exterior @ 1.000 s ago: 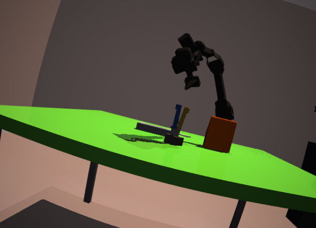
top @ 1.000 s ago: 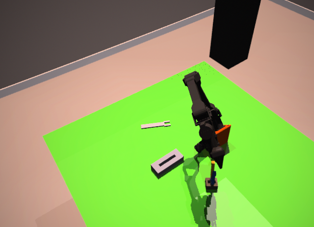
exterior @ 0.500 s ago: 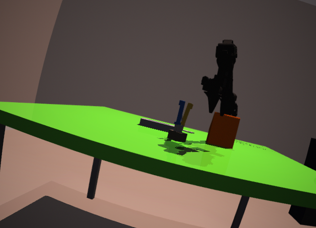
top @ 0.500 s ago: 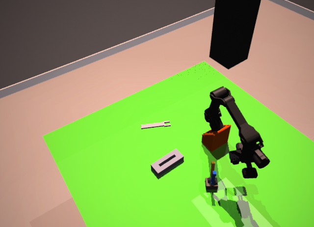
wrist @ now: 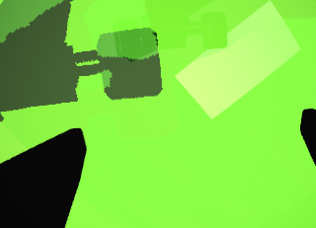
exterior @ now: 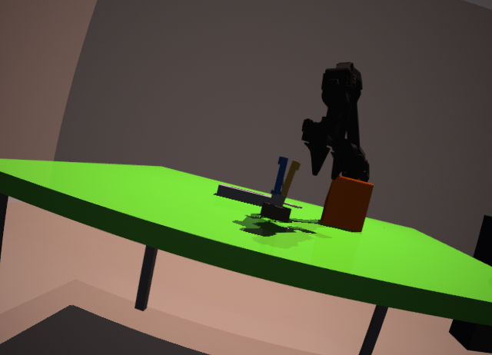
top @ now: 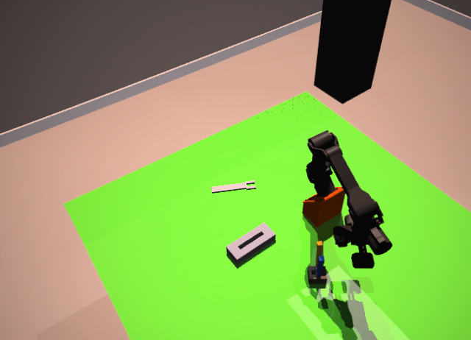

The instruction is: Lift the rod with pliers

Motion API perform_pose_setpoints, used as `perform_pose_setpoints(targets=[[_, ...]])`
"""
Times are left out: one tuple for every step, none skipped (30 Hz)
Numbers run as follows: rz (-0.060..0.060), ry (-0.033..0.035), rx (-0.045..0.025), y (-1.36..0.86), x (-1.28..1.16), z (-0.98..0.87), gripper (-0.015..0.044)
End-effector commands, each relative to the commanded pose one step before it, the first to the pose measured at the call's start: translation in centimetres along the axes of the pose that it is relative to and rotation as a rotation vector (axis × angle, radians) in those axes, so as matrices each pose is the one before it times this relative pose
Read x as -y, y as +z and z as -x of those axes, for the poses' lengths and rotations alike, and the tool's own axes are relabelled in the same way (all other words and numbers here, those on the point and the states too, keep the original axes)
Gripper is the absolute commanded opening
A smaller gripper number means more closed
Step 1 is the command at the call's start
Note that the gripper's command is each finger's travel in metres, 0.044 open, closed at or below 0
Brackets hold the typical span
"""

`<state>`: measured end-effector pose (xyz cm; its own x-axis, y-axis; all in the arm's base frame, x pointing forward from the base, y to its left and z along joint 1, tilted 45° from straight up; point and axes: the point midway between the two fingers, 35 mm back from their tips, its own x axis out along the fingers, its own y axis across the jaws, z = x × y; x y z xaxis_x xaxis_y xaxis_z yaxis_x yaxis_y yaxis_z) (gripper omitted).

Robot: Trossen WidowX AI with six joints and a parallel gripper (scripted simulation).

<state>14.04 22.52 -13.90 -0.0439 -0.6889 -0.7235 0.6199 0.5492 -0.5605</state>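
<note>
Claw: spread wide with nothing between its fingers, the claw [top: 353,249] [exterior: 324,174] [wrist: 196,129] hangs above the table [top: 182,229] [exterior: 191,208] [wrist: 197,179]
Pliers: the locking pliers [top: 320,262] [exterior: 281,178] stand handles up, one blue, one yellow (a cheerful pair), in the dark holster [top: 317,280] [exterior: 275,212]
Channel block: the pale block [top: 232,249] [exterior: 240,194] lies left of the holster in the top view, slot upward; I cannot make out the rod
Orange block: the arm's foot meets this orange block [top: 323,210] [exterior: 347,204]
</note>
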Motion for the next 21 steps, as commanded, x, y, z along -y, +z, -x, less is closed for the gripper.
perform_pose_setpoints(targets=[[-0.0044,0.01277,0.00043,2.503,-0.097,0.327,0.0440],[-0.0001,-0.00013,0.00026,0.279,0.002,-0.006,0.0440],[0.0000,0.00000,0.00000,0.000,0.000,0.000,0.0440],[-0.0001,-0.00004,0.00016,0.201,-0.002,-0.038,0.0440],[-0.0002,-0.00010,0.00031,0.379,-0.003,-0.074,0.0440],[-0.0002,-0.00013,0.00036,0.419,-0.002,-0.082,0.0440],[-0.0002,-0.00014,0.00035,0.411,-0.001,-0.081,0.0440],[-0.0002,-0.00014,0.00035,0.404,-0.001,-0.080,0.0440],[-0.0002,-0.00014,0.00034,0.402,-0.001,-0.079,0.0440],[-0.0002,-0.00014,0.00034,0.402,-0.001,-0.079,0.0440],[-0.0002,-0.00014,0.00034,0.402,0.000,-0.079,0.0440],[-0.0002,-0.00014,0.00034,0.402,0.000,-0.079,0.0440],[-0.0002,-0.00014,0.00034,0.402,0.000,-0.079,0.0440],[-0.0002,-0.00015,0.00034,0.402,0.000,-0.079,0.0440],[-0.0001,-0.00009,0.00021,0.263,0.000,-0.052,0.0440],[-0.0001,-0.00005,0.00010,0.115,0.000,-0.023,0.0440],[0.0000,0.00000,0.00000,0.000,0.000,0.000,0.0440],[0.0000,0.00000,0.00000,0.000,0.000,0.000,0.0440],[0.0000,0.00000,0.00000,0.000,0.000,0.000,0.0440],[0.0000,0.00000,0.00000,0.000,0.000,0.000,0.0440],[-0.0001,-0.00008,0.00016,0.204,0.000,-0.002,0.0440]])
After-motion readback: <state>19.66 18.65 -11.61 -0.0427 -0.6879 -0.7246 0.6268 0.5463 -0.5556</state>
